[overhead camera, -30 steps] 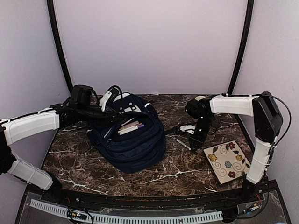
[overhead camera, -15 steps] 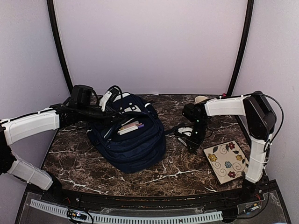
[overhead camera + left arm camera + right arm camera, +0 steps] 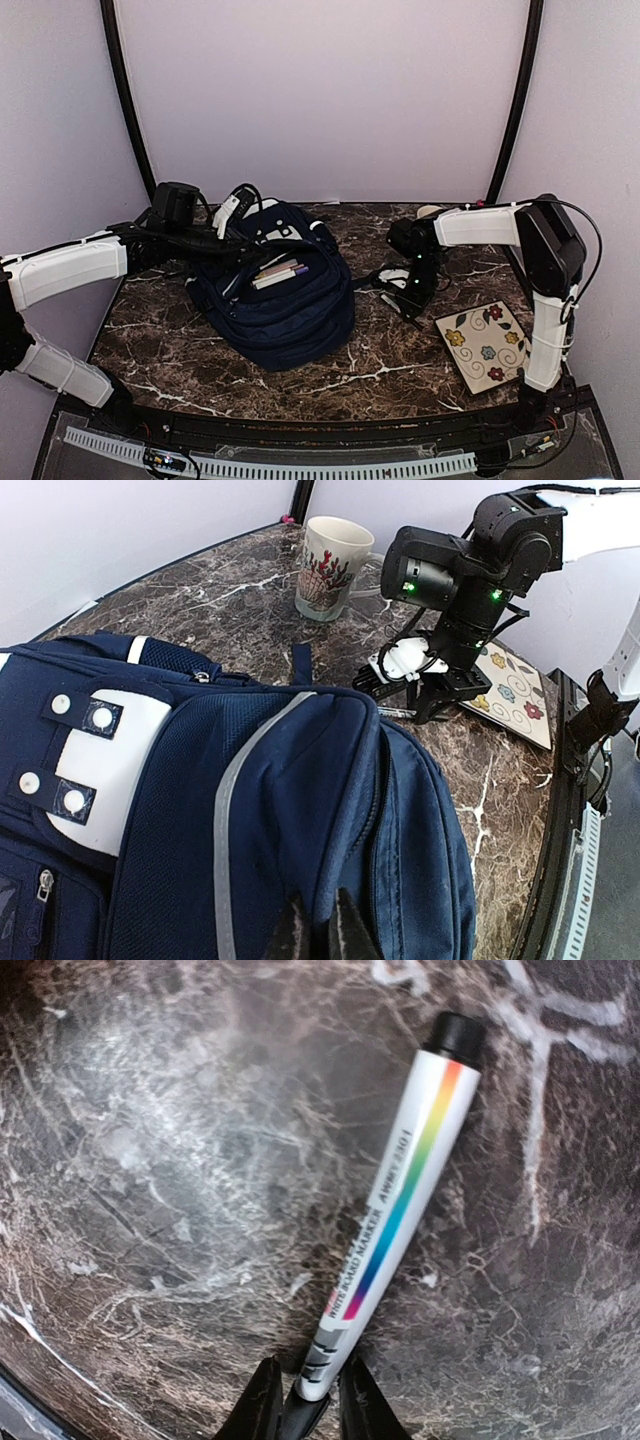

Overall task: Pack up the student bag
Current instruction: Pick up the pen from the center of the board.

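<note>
The navy student bag (image 3: 285, 310) lies at the centre-left of the table, its front pocket open with several pens (image 3: 280, 272) inside. My left gripper (image 3: 238, 252) is shut on a fold of the bag's fabric by the zip; in the left wrist view the fingertips (image 3: 318, 930) pinch that fold of the bag (image 3: 250, 810). My right gripper (image 3: 405, 298) points down at the table right of the bag. In the right wrist view its fingers (image 3: 310, 1405) close on the end of a white whiteboard marker (image 3: 400, 1210) with a rainbow stripe, which lies on the marble.
A flowered square tile (image 3: 487, 345) lies at the front right. A patterned mug (image 3: 330, 568) stands at the back behind the right arm. Black frame posts rise at both back corners. The dark marble table (image 3: 380, 375) ends at a black front rail.
My right arm has swung left and lowered from beside the tile onto the marker. The left arm and the bag have not moved.
</note>
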Controlling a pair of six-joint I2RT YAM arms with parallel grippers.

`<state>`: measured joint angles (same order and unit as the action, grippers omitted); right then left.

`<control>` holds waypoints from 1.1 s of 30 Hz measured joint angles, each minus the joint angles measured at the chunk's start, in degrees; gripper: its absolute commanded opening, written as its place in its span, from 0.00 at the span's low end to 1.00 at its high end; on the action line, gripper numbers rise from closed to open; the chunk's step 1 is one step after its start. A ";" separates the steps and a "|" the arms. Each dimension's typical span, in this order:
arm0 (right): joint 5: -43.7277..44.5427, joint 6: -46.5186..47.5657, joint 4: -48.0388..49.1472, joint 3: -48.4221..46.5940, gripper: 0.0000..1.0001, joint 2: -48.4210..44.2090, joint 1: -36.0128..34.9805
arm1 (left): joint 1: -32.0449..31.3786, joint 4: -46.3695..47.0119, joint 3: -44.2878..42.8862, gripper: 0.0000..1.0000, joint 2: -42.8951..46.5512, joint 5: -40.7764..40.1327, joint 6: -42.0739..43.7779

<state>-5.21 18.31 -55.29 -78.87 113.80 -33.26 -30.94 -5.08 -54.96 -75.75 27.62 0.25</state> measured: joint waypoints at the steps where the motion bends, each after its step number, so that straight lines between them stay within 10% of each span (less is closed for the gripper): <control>1: 0.11 -0.13 0.00 0.00 0.25 0.00 0.00 | 0.00 -0.09 0.00 0.00 0.00 0.00 0.02; 33: 0.79 1.01 0.24 -10.14 0.08 -7.72 -0.07 | 0.00 -0.68 0.00 0.00 0.00 0.04 0.17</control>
<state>-4.43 19.31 -55.05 -89.01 106.08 -33.32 -30.94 -5.76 -54.96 -75.75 27.66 0.43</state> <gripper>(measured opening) 0.092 0.057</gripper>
